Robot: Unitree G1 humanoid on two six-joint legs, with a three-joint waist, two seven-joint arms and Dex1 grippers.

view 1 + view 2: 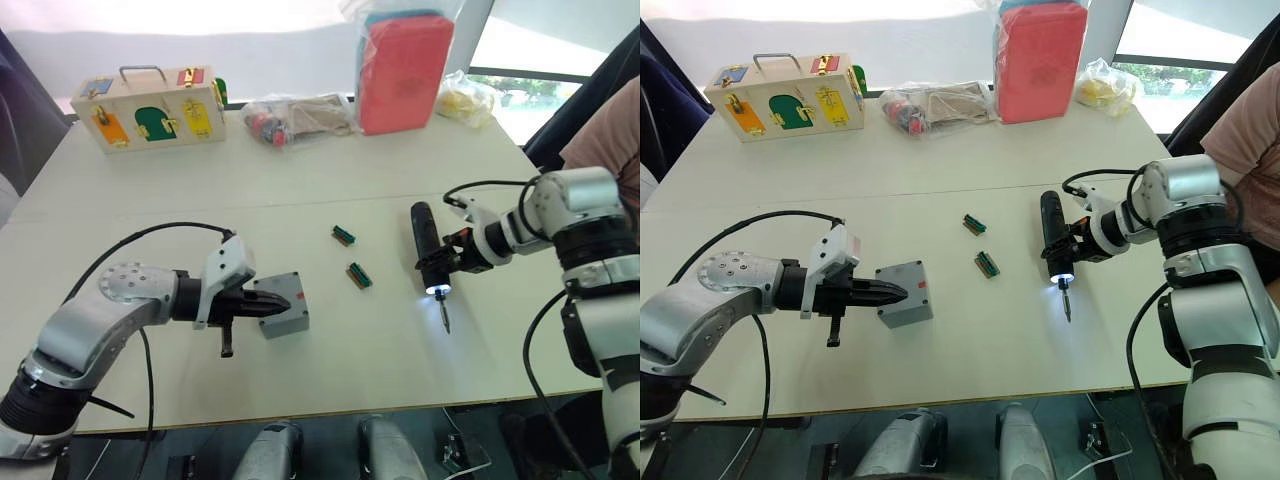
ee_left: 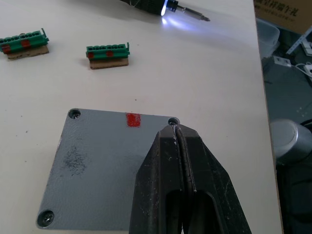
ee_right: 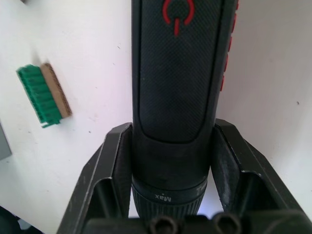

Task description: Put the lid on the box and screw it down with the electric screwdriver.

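Note:
The grey box (image 1: pixel 290 318) stands on the white table in front of me, with the flat grey lid (image 2: pixel 97 165) lying on top of it. Screw holes show at the lid's corners and a small red mark (image 2: pixel 132 119) at one edge. My left gripper (image 1: pixel 285 303) is shut, its tips over the lid beside one corner hole; I cannot tell whether they touch it. To the right, my right gripper (image 1: pixel 440 265) is opening around the black electric screwdriver (image 1: pixel 432 250). Its bit (image 1: pixel 445 320) points toward the table's near edge, and its tip light is on.
Two green connector pieces (image 1: pixel 344 235) (image 1: pixel 359 275) lie between the box and the screwdriver. A wooden latch box (image 1: pixel 150 108), plastic bags (image 1: pixel 295 118) and a red package (image 1: pixel 405 70) stand along the far edge. A person (image 1: pixel 610 130) sits at the right.

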